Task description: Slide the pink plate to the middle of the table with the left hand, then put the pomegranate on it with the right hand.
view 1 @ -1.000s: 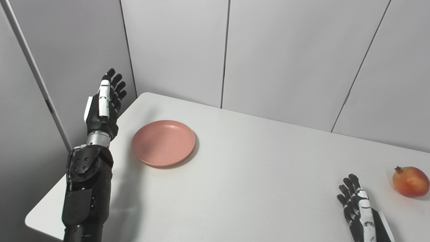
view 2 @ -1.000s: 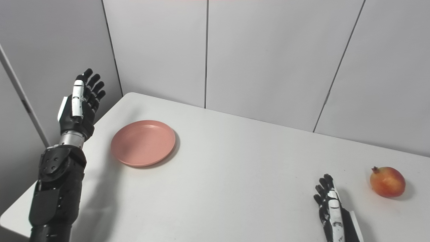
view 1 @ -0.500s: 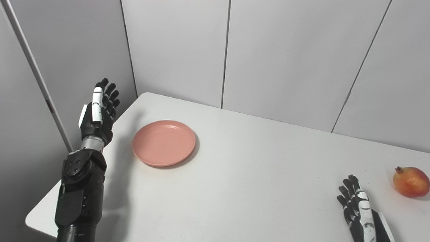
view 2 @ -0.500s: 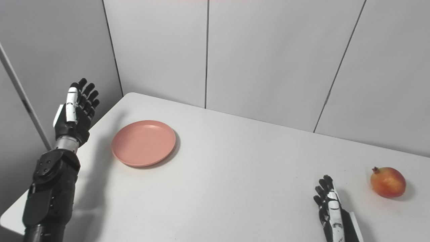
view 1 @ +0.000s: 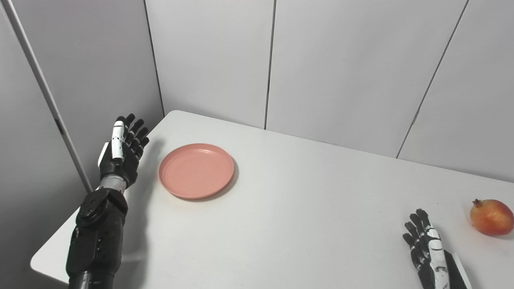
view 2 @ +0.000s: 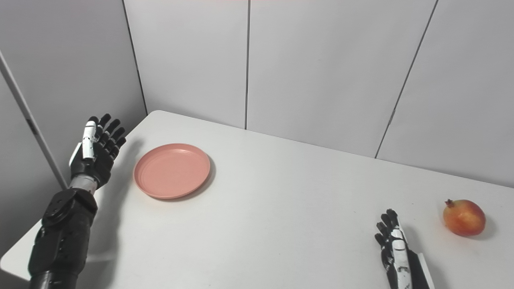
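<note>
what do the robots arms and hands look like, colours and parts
Both hands are black with jointed fingers and a white plate along the back: the left hand and the right hand. The left hand joins its arm through a silver metal wrist ring, below which sits a bulky black forearm casing with a round bolted joint. No loose cables show.

Both hands — left hand (view 1: 122, 150), right hand (view 2: 395, 253) — are showing black fingers, white plates; a silver wrist ring is topping the left's black, screw-dotted forearm.
</note>
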You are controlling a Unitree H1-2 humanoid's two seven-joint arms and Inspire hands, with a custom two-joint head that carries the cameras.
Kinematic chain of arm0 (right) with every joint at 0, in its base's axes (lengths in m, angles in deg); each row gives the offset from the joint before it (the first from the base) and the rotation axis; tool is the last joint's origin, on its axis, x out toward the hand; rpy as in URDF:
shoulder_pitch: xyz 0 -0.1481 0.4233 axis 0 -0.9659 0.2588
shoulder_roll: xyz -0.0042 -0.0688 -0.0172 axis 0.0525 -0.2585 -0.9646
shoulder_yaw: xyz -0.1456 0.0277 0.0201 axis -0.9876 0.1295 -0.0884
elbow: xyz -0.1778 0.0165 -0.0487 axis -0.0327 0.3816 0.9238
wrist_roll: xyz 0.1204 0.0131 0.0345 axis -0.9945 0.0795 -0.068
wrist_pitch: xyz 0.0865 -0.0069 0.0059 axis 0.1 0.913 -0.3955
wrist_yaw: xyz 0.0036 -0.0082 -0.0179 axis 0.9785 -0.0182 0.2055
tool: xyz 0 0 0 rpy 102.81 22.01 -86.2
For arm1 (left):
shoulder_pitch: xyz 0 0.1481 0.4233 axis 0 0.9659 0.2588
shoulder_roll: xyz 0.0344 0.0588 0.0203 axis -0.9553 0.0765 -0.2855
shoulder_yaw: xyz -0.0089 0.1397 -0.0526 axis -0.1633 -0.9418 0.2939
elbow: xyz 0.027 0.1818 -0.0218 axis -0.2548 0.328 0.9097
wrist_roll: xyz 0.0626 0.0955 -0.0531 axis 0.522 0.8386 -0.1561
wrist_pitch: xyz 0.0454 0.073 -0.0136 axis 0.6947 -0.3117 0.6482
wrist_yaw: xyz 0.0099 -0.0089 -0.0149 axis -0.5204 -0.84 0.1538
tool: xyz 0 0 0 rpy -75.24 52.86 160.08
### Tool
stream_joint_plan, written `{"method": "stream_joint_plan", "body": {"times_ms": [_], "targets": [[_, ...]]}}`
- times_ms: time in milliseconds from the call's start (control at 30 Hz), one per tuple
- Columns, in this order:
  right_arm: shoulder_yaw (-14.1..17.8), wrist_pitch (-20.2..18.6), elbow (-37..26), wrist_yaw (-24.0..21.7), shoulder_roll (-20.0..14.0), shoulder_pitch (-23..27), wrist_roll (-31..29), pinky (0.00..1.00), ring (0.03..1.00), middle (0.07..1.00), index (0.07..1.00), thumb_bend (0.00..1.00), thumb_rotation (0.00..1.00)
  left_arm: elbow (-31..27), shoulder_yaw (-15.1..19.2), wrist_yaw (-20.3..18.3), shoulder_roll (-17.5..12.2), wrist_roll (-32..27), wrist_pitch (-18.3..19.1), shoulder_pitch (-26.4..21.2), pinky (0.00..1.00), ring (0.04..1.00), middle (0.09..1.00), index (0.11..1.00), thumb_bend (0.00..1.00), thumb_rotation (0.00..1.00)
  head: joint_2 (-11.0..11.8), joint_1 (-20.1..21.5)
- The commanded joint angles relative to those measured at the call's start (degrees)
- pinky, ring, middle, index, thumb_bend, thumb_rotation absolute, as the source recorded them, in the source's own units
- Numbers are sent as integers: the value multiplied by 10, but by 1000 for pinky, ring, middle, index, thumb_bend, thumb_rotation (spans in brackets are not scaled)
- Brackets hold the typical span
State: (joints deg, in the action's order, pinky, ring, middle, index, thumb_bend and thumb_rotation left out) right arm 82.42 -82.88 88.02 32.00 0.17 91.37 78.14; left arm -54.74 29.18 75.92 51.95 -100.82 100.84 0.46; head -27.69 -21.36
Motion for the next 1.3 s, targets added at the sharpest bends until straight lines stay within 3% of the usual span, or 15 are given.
{"method": "stream_joint_plan", "body": {"times_ms": [0, 300, 733, 933, 1133, 1267], "targets": [[0, -4, -5, -5, -4, -6, -2, 1000, 1000, 1000, 1000, 318, 1000, -3, 1, -15, -18, -8, -17, -17, 971, 942, 936, 930, 374, 1000, -1, 0], [2, 1, 2, -5, -3, -3, -5, 1000, 1000, 1000, 1000, 317, 1000, 39, 3, -20, -18, -11, -25, -18, 904, 913, 916, 912, 368, 1000, 2, 0], [1, -5, -4, -3, -2, -5, -7, 1000, 1000, 1000, 1000, 304, 1000, 102, 1, -62, -19, -18, -62, -17, 946, 923, 927, 925, 398, 1000, 2, 2], [0, -3, -3, -3, -2, -5, -4, 1000, 1000, 1000, 1000, 310, 1000, 103, -9, -66, -12, -7, -76, -10, 943, 933, 936, 925, 403, 1000, 0, 3], [1, -2, 1, -2, -2, -3, -2, 1000, 1000, 1000, 1000, 314, 1000, 71, -22, -56, 2, 0, -64, -3, 991, 976, 972, 964, 379, 1000, 0, 3], [2, 0, 2, -1, -1, -3, -4, 1000, 1000, 1000, 1000, 307, 1000, 76, -32, -55, 7, 3, -67, -3, 968, 962, 963, 951, 378, 1000, -1, 3]]}}
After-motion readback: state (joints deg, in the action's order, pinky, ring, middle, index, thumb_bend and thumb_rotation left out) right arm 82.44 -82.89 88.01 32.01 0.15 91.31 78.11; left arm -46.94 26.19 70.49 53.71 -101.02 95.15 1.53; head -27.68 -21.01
